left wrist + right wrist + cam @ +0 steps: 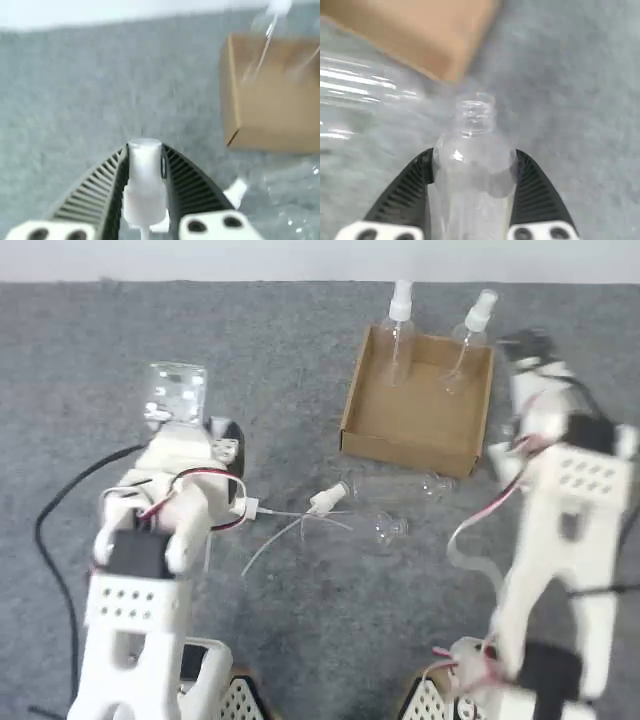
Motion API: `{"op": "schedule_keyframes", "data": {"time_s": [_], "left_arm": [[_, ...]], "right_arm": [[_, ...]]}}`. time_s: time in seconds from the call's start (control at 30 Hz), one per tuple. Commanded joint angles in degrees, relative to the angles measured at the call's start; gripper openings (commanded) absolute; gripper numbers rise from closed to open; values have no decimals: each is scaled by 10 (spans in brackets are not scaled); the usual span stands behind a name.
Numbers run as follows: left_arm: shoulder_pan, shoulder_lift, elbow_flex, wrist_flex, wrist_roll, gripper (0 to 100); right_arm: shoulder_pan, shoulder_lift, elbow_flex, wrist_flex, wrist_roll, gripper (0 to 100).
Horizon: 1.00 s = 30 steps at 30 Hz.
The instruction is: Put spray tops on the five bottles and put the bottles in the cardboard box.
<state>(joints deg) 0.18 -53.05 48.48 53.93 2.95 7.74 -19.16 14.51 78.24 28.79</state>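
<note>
Spray top (145,192) sits clamped between the narrow-set jaws of the left end effector (145,149), well apart from the cardboard box (405,452) across bare bench (290,350). The right end effector (474,156) grips an open-necked bottle (475,117) around its shoulder, just beside the box's side wall. Two capped bottles (399,335) stand inside the box at its far wall. Two bare bottles (386,529) and a spare spray top (328,500) lie near its front wall.

Joining the held pair looks like the likeliest trouble. The top has to meet a small neck, and a slight tilt of either part could push it against the rim or cross the thread. The clear bottle looks slick, so twisting might spin it in the grip. A swing close to the box could clip its wall or topple the standing bottles. The best open room is the bench between the box and the left arm, while the box's front side is cluttered with the lying pieces.
</note>
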Motion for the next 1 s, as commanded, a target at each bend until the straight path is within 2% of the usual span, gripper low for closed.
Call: {"op": "schedule_keyframes", "data": {"time_s": [0.0, 0.2, 0.27, 0.37, 0.53, 0.67, 0.8, 0.97], "left_arm": [[0, -47, -116, 62, 4, 13], [0, -49, -231, 98, 5, 13], [-3, -49, -263, 96, 8, 12], [-30, -48, -313, 96, 51, 12], [-76, -51, -352, 89, 128, 12], [-79, -50, -342, 51, 187, 12], [-76, -48, -316, -2, 221, 12], [-76, -50, -258, -49, 230, 12]], "right_arm": [[-126, -148, 70, -48, -62, 6], [-336, -259, 197, -123, -142, 6], [-393, -265, 232, -160, -159, 6], [-455, -265, 276, -222, -169, 6], [-493, -272, 315, -290, -137, 9], [-526, -272, 326, -329, -121, 7], [-571, -272, 364, -404, -155, 6], [-587, -287, 444, -530, -176, 6]]}}
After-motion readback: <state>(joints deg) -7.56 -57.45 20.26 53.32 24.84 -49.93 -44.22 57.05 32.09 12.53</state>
